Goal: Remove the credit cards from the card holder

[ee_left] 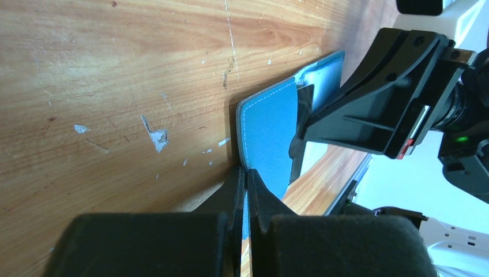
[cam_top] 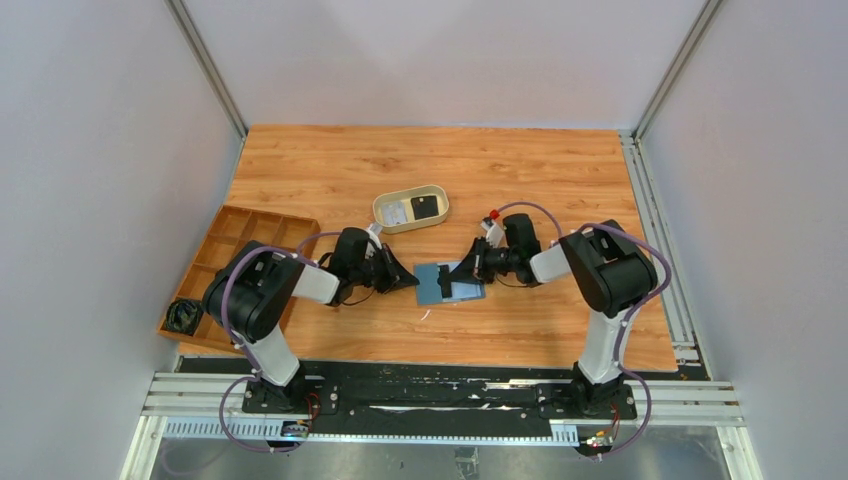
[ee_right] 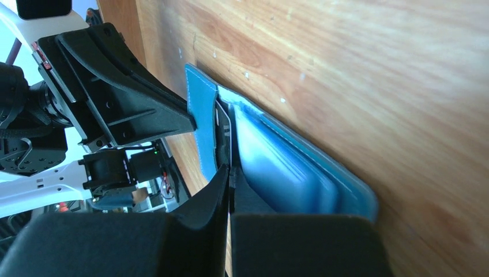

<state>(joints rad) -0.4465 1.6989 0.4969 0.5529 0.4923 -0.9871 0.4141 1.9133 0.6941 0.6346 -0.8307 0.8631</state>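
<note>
Card holder point(cam_top: 430, 288) is seen lying opened on the worktop point(cam_top: 330, 170), near its 6 o'clock edge, between the two arms; one teal flap is raised off the wood and is clamped by the closed left pincer point(ee_left: 247, 183), which comes in from 9 o'clock; the right pincer point(ee_right: 229, 176), reaching in from 3 o'clock, is closed too, its fingers pressed together on something thin at the fold beside the paler pockets; a card seems to be pinched. A black credit card is plainly made out in the pockets; the edges there are too blurred to be counted. At 11 o'clock of the holder a beige oval tray point(cam_top: 377, 210) holds a pale rectangle point(cam_top: 397, 212), possibly a card already removed; extraction is therefore judged to be under way, not finished.
</note>
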